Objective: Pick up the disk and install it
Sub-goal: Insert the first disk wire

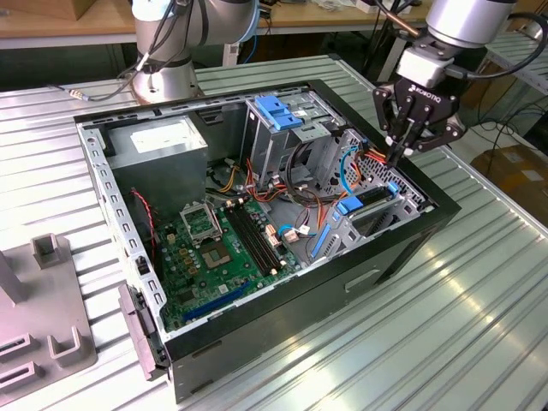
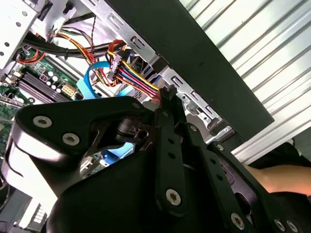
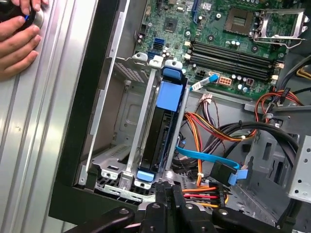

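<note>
Disk (image 3: pixel 163 131): on edge in its blue carrier, slotted into the drive cage inside the open computer case (image 1: pixel 402 248), apparently seated.
Gripper (image 1: pixel 401 152): above the case's corner near the cage, fingers drawn together, pinching the coloured cables.
Cables (image 2: pixel 131 73): coloured bundle between the fingertips.
Hand (image 3: pixel 17 41): on the table outside the case.
</note>
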Robot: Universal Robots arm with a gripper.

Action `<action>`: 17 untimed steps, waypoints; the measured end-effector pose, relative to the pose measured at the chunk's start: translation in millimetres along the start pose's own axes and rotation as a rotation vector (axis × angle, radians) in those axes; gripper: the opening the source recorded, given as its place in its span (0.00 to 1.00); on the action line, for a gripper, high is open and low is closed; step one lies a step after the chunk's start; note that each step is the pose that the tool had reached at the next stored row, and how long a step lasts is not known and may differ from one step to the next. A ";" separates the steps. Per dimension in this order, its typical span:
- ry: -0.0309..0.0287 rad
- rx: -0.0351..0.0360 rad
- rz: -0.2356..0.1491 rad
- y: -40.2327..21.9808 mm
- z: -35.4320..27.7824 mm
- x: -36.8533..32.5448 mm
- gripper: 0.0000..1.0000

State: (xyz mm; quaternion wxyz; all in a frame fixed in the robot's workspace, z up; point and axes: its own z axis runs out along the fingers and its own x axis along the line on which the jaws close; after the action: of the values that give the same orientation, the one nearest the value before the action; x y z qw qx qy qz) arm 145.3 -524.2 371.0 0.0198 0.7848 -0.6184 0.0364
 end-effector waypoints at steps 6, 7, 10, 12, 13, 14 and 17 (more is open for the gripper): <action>0.0000 -0.0007 0.009 0.0 0.2 0.0 0.16; 0.0000 -0.0007 0.009 0.0 0.2 0.0 0.16; 0.0001 -0.0008 0.010 0.0 0.2 0.0 0.16; 0.0000 -0.0010 0.013 0.0 0.2 0.0 0.16; 0.0001 -0.0011 0.014 0.0 0.2 -0.1 0.16; 0.0001 -0.0016 0.019 0.1 0.2 0.0 0.16; 0.0012 -0.0069 0.084 0.1 0.3 -0.1 0.16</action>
State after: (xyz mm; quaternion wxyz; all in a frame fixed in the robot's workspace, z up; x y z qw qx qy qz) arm 145.2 -524.2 370.7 0.0213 0.7581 -0.6508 0.0355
